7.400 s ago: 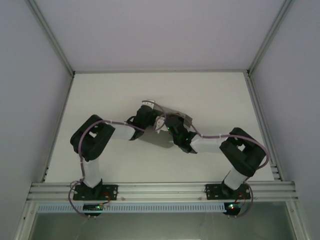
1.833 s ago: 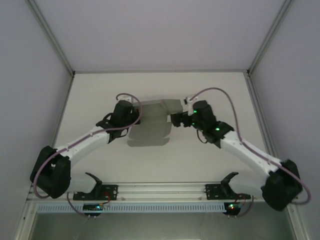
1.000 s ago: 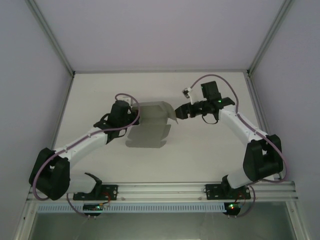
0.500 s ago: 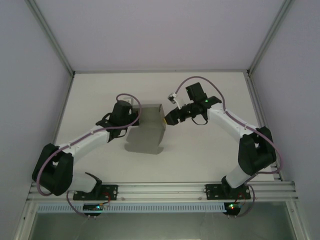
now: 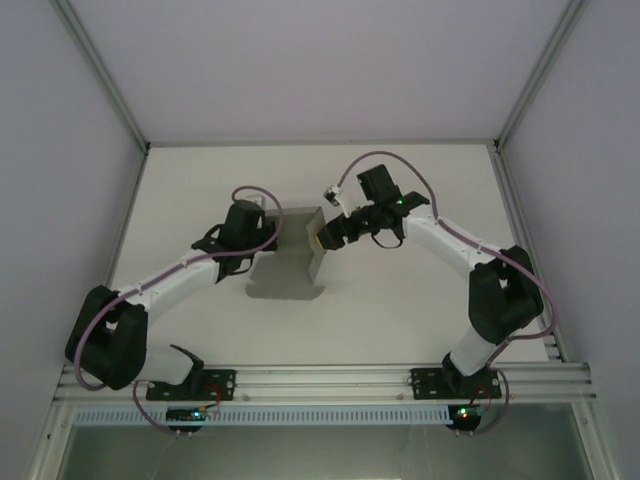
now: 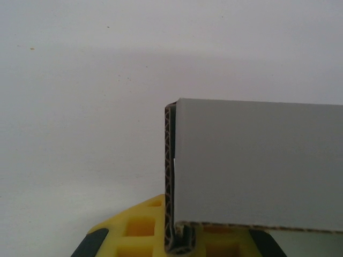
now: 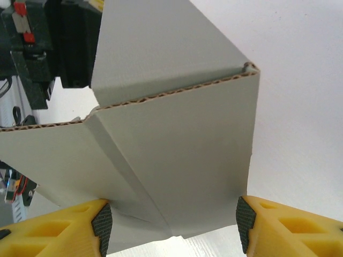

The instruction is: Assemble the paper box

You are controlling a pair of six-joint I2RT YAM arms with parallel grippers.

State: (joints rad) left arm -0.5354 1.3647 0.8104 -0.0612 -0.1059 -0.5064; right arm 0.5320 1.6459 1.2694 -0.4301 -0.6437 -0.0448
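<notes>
The paper box [image 5: 297, 262] is plain matte grey corrugated cardboard, only partly folded, with its fluted cut edges showing. One wall stands upright, its doubled edge pinched in the closed left gripper [image 6: 179, 240]. A creased panel rises opposite, folded at a corner, and fills the gap between the parted fingers of the right gripper [image 7: 170, 227].

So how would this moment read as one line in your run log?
left gripper: shut on paper box edge | right gripper: open, straddling upturned side panel | box state: partly folded, not yet closed
</notes>
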